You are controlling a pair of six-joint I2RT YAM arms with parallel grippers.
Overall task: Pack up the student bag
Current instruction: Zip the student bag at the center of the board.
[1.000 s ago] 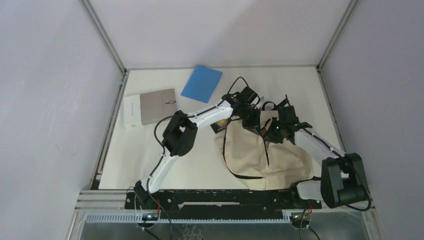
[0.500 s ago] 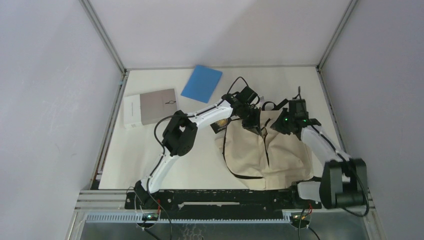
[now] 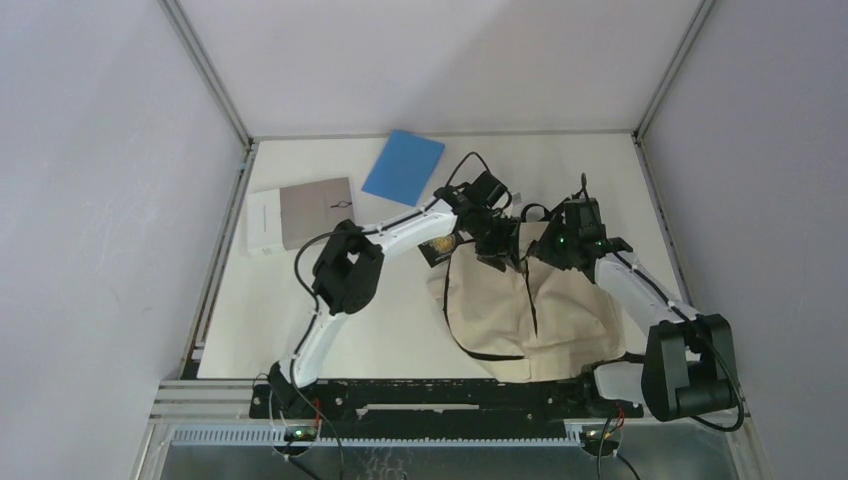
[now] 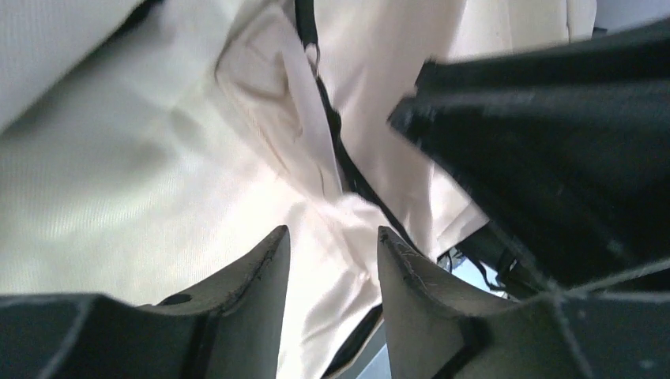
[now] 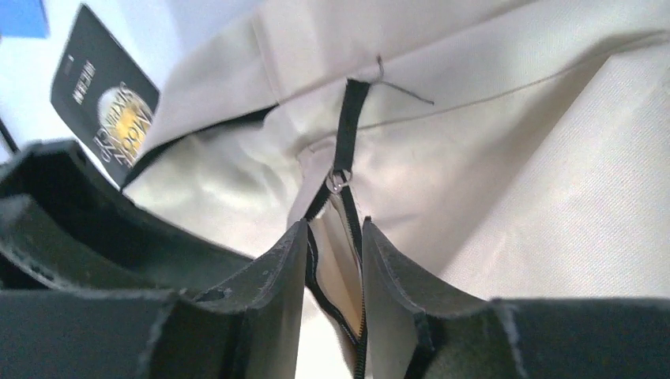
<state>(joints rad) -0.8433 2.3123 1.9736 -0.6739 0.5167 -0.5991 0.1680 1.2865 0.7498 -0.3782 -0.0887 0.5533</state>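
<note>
**A:** Start me off at the left. What's lying there?

**B:** A flat grey-and-white rectangular box near the left edge of the pale table. Just past it, towards the back, is a thin blue rectangular sheet, tilted and lying apart from the box.

**A:** And the left arm?

**B:** It's stretched right across, and the left gripper is down over the top of the bag. Its jaws stand parted. Creased cream cloth shows through the gap, and I can't see anything clamped between them.

**A:** There's something dark beside it.

**B:** That's a small black card tag with a gold round mark, lying at the bag's upper left corner.

**A:** So where's the bag itself?

**B:** The big soft cream fabric backpack with black straps is slumped right of centre, between the two arms and close to the near edge.

**A:** What about the right side?

**B:** The right gripper comes in at the bag's top, close to the left one. Its fingers are only narrowly apart, and the black zipper line runs down into the gap, with the metal pull just above the tips. I can't tell whether they're pinching that edge.
</note>
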